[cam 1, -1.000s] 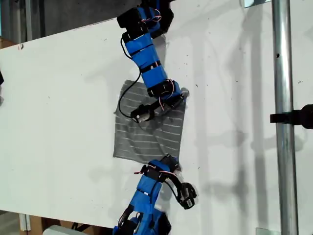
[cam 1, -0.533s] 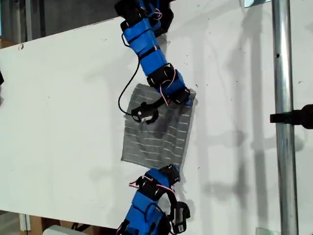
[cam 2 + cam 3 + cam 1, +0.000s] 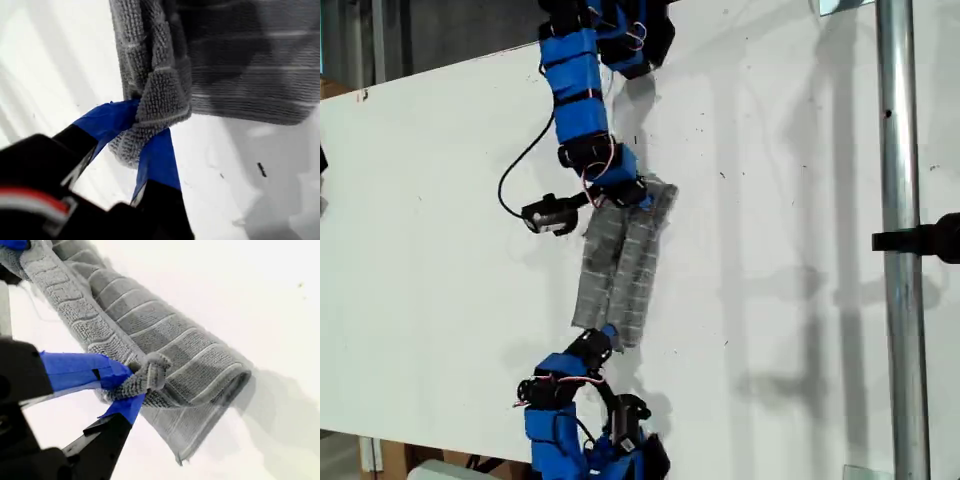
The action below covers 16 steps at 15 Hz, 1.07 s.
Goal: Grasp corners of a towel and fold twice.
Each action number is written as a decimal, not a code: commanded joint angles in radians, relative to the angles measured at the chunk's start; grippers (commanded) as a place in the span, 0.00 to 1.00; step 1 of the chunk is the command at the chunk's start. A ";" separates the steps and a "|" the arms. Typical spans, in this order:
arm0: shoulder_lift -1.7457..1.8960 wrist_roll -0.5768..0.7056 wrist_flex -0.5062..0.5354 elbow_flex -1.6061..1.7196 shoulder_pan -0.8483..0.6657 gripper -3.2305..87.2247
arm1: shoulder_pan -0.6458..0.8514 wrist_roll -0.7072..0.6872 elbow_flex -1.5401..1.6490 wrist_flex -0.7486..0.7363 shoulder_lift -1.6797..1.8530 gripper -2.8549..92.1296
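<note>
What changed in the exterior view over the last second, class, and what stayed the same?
The towel, spread wide a second ago, has been drawn towards the exterior view's left into a narrow doubled strip. The top arm and bottom arm in that view swung that way too. My first gripper and my second gripper each grip the towel. Table and metal pole stayed put.

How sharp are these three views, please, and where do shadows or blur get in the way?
Exterior view: sharp, evenly lit, with soft arm shadows on the white table and beside the towel. First wrist view: my first gripper shows clearly at a bunched corner, but the black body below it is blurred, and the towel's far part lies in shadow. Second wrist view: crisp weave, my second gripper, dark shadow beside the fold.
</note>
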 commanded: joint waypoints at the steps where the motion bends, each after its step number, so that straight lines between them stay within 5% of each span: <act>1: 0.023 0.121 -0.071 0.002 -0.196 0.00 | 0.160 -0.064 0.081 0.035 0.133 0.03; 4: -0.009 0.252 -0.170 -0.028 -0.356 0.00 | 0.380 -0.189 0.164 0.020 0.239 0.03; 8: 0.060 0.319 -0.302 -0.003 -0.371 0.00 | 0.495 -0.350 0.190 -0.091 0.417 0.03; 16: 0.006 0.155 -0.365 0.287 -0.239 0.00 | 0.233 -0.087 0.420 -0.219 0.299 0.03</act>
